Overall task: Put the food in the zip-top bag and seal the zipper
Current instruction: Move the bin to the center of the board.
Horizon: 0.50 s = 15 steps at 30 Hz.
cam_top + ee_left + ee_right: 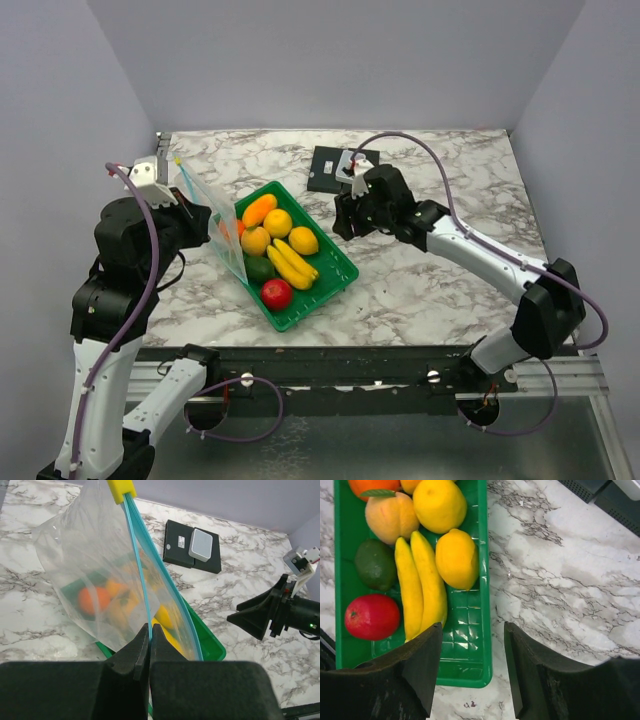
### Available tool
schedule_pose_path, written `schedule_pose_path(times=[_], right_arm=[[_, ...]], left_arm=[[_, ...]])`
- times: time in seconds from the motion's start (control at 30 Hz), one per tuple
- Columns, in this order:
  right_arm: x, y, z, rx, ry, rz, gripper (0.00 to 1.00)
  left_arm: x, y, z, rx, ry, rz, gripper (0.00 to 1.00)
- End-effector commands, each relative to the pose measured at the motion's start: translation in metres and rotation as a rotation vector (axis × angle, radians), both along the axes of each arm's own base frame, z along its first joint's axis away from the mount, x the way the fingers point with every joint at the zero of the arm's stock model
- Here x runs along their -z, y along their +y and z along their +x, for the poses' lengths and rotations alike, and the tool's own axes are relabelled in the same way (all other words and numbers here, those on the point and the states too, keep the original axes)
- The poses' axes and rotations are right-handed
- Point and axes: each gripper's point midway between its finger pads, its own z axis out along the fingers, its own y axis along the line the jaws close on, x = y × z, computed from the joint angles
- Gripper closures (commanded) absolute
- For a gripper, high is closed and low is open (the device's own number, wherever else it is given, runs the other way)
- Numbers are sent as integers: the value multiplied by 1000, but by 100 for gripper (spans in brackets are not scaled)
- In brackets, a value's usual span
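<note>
Pinching 1 zipper (142,585), left hand (150,630) grips 1 zip-top bag (85,555); right hand (472,635) gapes near 1 tray (465,665).

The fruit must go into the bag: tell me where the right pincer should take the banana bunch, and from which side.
Probably from straight above, across the banana bunch near the red fruit: it lies flat in the green tray, long and narrow, with bare floor on its other side there.

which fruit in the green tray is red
The round red toy fruit, beside the yellow banana bunch and dark green fruit; the rest are yellow, orange or green.
</note>
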Motion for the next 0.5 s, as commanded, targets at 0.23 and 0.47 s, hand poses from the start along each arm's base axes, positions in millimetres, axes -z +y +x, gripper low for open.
schedule_pose_path(times=[0.23,0.47], right_arm=[[46,21,17,52,93,-112,43],[76,27,23,68,142,-183,47]], left_arm=[[2,7,-11,-15,4,26,100],[1,8,-15,-15,1,27,100]])
